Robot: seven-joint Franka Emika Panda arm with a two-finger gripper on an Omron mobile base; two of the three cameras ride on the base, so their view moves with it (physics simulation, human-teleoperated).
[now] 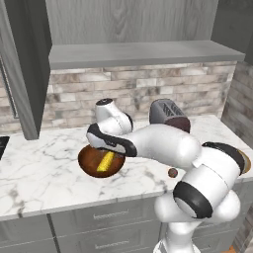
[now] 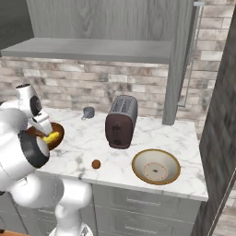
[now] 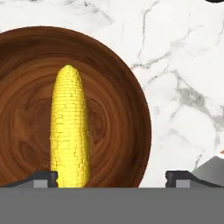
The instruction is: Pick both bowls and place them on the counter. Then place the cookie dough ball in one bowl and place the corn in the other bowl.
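Corn [image 3: 70, 127] lies inside the dark bowl [image 3: 113, 78], flat on its bottom. The hand view looks straight down on it. The jaws are spread wide, one tip on each side, and the corn is not pinched; it lies free by the left tip. The gripper [image 3: 111, 177] hangs just over the dark bowl.

So the corn step looks done, and both bowls sit on the surface [image 1: 44, 173]. The tan bowl [image 2: 156, 167] is far from the dark bowl, past the toaster [image 2: 120, 122]. Nothing can be seen lying inside it.

The dough ball [image 2: 96, 164] sits on the surface between the dark bowl and the tan bowl, nearer the front edge. It is not in any bowl yet.

I think the next move is to lift the arm up from the dark bowl and go over to the dough ball. The ball is very small and round, so the jaws need to come down right over it and close gently, or it may roll away.

A small grey mug [image 2: 88, 112] stands to the left of the toaster. No writing or brand can be read anywhere.
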